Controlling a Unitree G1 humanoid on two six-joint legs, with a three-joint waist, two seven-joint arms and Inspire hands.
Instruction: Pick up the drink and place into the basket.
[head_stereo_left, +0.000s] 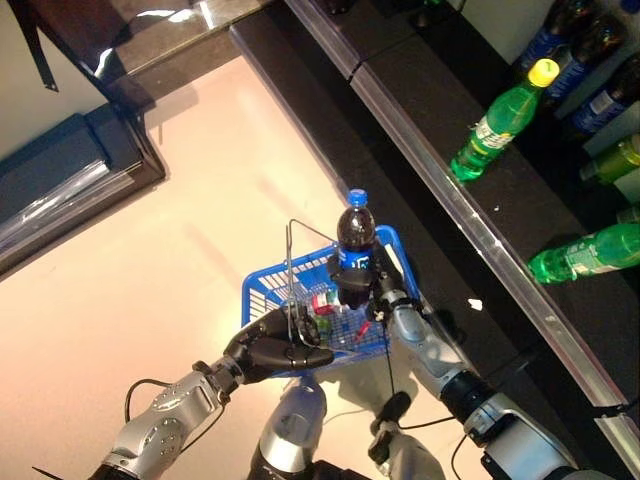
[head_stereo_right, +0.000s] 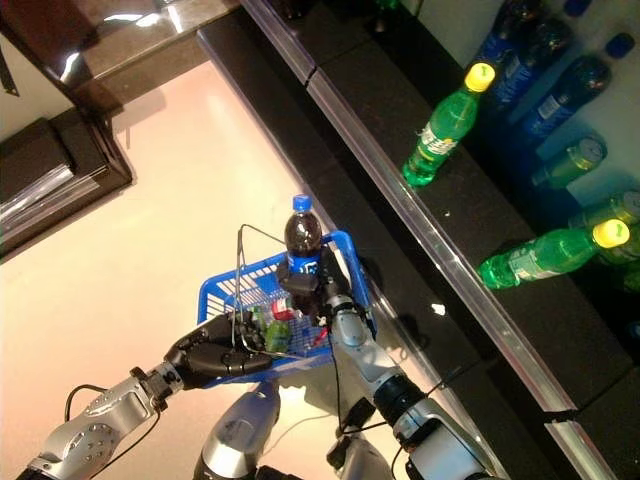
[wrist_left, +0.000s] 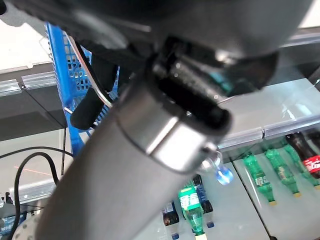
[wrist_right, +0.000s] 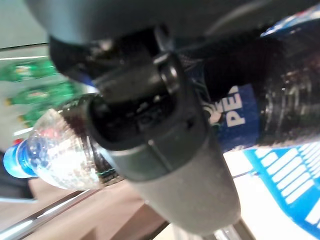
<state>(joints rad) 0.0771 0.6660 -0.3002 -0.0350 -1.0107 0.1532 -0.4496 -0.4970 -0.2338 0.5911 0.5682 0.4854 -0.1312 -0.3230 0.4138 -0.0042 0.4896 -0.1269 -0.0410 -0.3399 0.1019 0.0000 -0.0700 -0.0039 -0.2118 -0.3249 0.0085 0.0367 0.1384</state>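
Note:
The drink is a dark cola bottle (head_stereo_left: 356, 235) with a blue cap and a blue label. My right hand (head_stereo_left: 360, 285) is shut round its lower body and holds it upright over the far right part of the blue basket (head_stereo_left: 255, 290). The right wrist view shows the bottle (wrist_right: 280, 100) close against the hand (wrist_right: 160, 125). My left hand (head_stereo_left: 270, 350) is shut on the thin wire handles (head_stereo_left: 290, 260) and holds the basket up in front of me. Small red and green items (head_stereo_left: 322, 300) lie inside the basket.
A long dark shelf with a metal front rail (head_stereo_left: 470, 220) runs along the right. Green bottles (head_stereo_left: 500, 120) stand on it, and dark bottles with blue labels (head_stereo_left: 590, 50) stand at its far end. A dark cabinet (head_stereo_left: 80, 150) stands at the upper left beside pale floor.

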